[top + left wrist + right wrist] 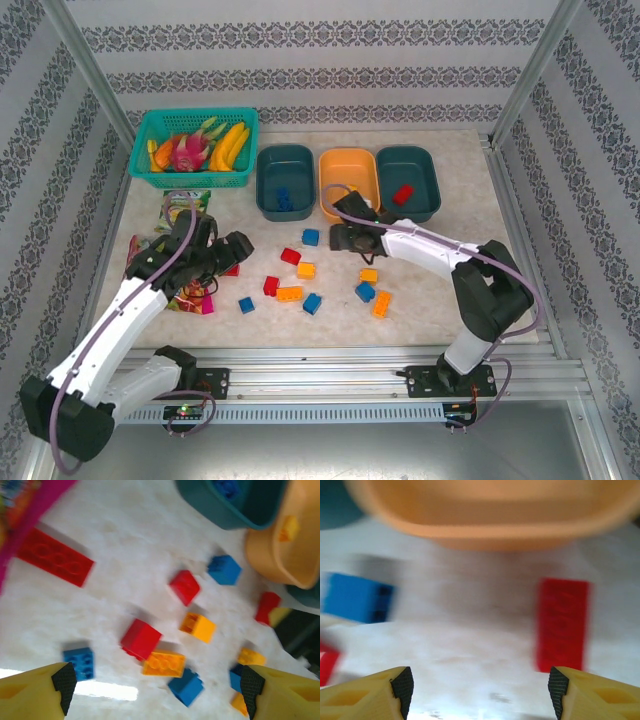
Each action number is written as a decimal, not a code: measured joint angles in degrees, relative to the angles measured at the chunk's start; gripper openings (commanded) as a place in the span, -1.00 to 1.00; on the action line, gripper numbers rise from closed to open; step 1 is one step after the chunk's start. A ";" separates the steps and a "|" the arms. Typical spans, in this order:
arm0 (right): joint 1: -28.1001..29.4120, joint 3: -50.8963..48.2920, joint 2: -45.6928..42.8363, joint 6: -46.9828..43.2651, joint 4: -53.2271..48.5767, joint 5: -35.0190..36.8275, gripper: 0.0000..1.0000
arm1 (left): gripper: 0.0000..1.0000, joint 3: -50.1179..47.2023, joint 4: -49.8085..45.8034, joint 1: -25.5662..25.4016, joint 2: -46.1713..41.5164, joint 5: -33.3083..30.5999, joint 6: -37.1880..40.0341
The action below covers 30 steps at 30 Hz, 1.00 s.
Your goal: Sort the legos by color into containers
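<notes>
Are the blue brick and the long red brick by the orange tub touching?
Apart. The right wrist view shows the blue brick left, the long red brick right, and a wide strip of bare table between them.

Red, blue and orange bricks [289,293] are lying scattered before two teal tubs [285,165] flanking an orange tub [350,165]; some are sitting inside.

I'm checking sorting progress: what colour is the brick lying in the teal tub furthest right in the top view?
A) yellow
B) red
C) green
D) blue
B: a red brick lies inside the right teal tub, while the blue bricks sit in the left teal tub.
</notes>
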 measured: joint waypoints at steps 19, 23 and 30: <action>-8.79 3.26 10.16 -2.71 -1.44 -6.43 0.04 | 0.81 -4.76 14.86 -1.11 1.33 14.10 1.31; -8.79 4.87 11.58 -3.34 -1.49 -6.58 -0.21 | 0.82 -4.76 14.86 -1.31 1.38 14.16 1.29; -8.39 5.53 11.72 -3.34 -2.21 -6.21 -0.48 | 0.82 -4.76 15.06 -1.40 1.38 14.05 1.22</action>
